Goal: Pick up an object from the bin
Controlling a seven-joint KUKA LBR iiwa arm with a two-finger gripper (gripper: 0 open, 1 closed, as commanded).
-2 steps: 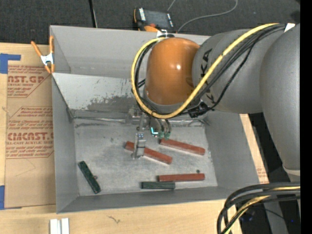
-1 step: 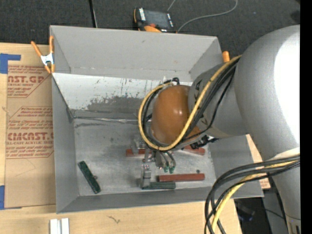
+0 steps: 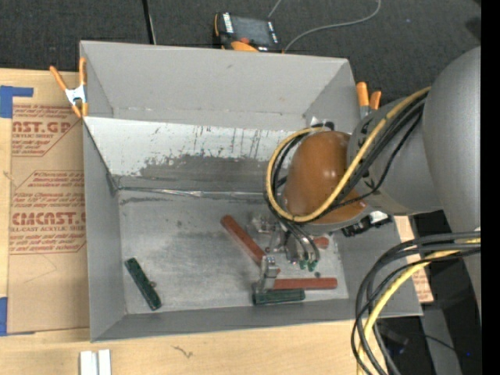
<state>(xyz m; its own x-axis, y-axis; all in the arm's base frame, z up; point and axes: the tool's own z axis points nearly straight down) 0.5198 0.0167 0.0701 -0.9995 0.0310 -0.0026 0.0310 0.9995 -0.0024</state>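
Your grey metal bin (image 3: 211, 84) has a floor that is dulled and scuffed, and its sloping back wall carries dark scrape marks and streaks along the lower edge. It sits on a pale wooden table (image 3: 219, 354), with dark carpet (image 3: 62, 6) behind, where a black and orange device (image 3: 246, 30) lies with a thin white cable (image 3: 332, 18) looping away from it. The gripper (image 3: 273, 262) hangs under the arm's orange cover at the bin's front right, just over the lower end of a long red bar (image 3: 241, 238) lying slantwise. You cannot tell from here whether it is spread or closed. Just below it lie 1 dark green bar (image 3: 279, 296) and a second red bar (image 3: 306, 283), side by side. Another dark green bar (image 3: 143, 283) lies well apart at the front left.
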